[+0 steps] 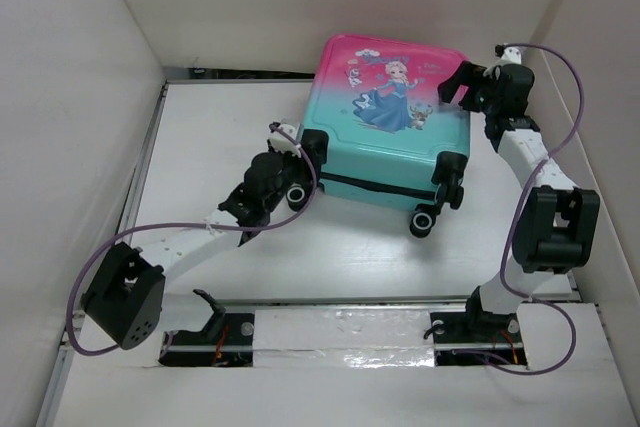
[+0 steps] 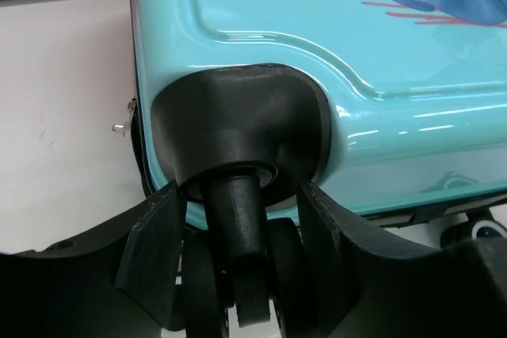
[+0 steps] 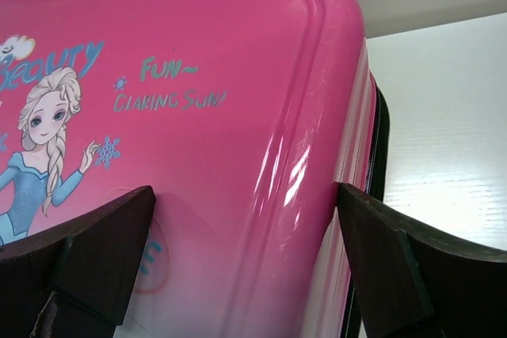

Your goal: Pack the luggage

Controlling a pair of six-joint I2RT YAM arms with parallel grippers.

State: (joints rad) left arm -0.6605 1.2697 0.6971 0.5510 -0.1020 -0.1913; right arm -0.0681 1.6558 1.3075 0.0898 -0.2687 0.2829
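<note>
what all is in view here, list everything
luggage: one, pink fading to teal with a cartoon princess print, closed, lying flat at the far middle of the table
wheels: at least three show, black and white, along the luggage's near end
table: one, white, under everything
walls: white, on the left, right and far sides
arms: two, black and white, bases at the near edge
cables: two, purple, one looped along each arm
left gripper: one, black, fingers either side of the wheel stem at the luggage's near-left corner; grip unclear
right gripper: one, black, open wide astride the luggage's far-right pink corner
</note>
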